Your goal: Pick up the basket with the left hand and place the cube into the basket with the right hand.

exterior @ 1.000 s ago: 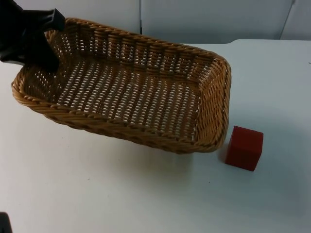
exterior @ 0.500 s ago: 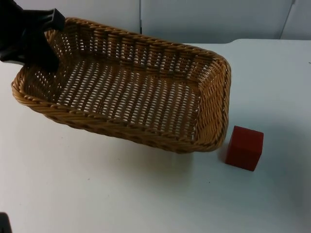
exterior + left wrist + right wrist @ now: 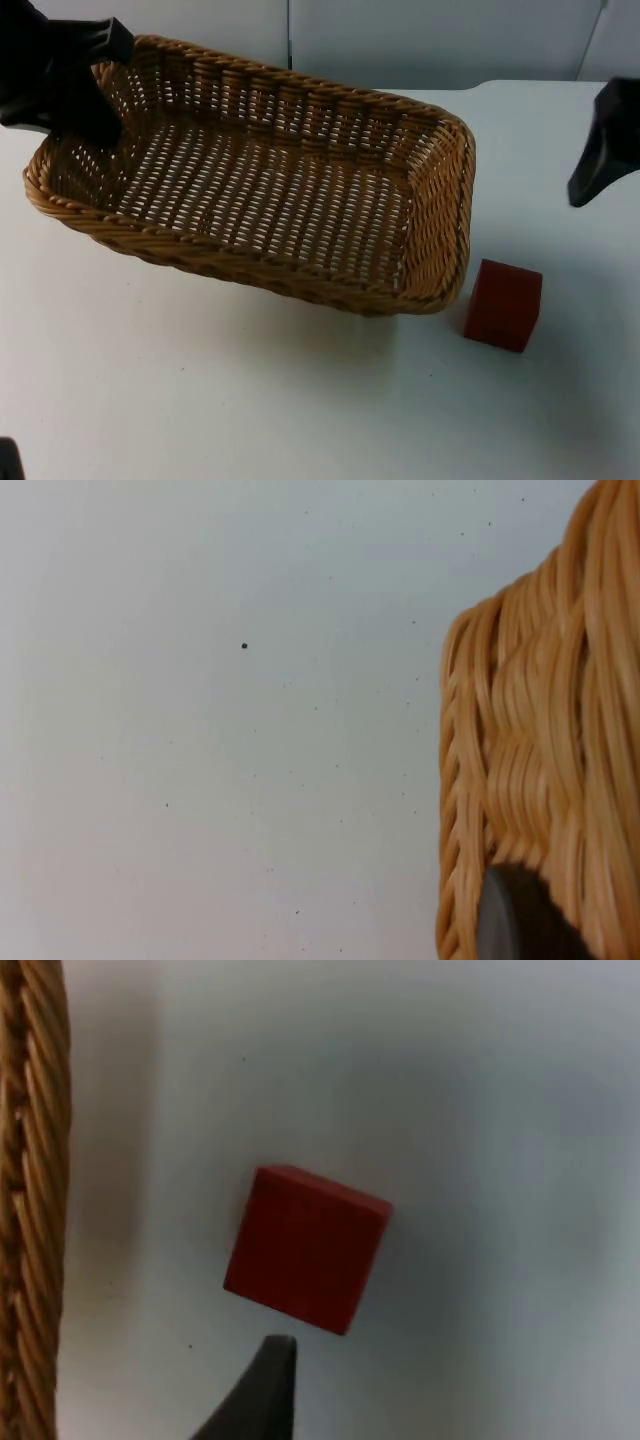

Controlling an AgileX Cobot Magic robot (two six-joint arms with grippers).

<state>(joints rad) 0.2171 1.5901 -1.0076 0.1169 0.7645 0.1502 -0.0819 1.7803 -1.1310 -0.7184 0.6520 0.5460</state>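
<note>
Basket (image 3: 440, 200) first: rectangular, woven from tan wicker, open-weave floor, thick braided rim, rounded corners. Held up above the far left half of the table, long side running from the far left corner down toward the middle. Nothing inside it. In the left wrist view, close-up on the tightly wound strands of its outer wall (image 3: 530, 730).

Left gripper (image 3: 98, 118) at the basket's far left corner, clamped over the rim there, one black fingertip (image 3: 515, 920) pressed flat against the outside of the weave.

Cube (image 3: 503, 304) next: dark red, matte, sharp-edged, standing on the table just beside the basket's near right corner, apart from it, with a narrow strip of white between the two. Seen from the right wrist view (image 3: 305, 1248) turned slightly askew, resting flat, with the basket's braided rim (image 3: 30, 1210) off to one side.

Right gripper (image 3: 605, 140) in from the right edge, hanging above the table beyond the cube and well apart from the basket. Open or closed: cannot tell from here.

Table (image 3: 250, 400) white, smooth, dotted with a few tiny dark specks. Soft shadow under the basket's near side and beside the cube. Behind it all, pale grey partition wall (image 3: 420, 40), split by vertical seams.
</note>
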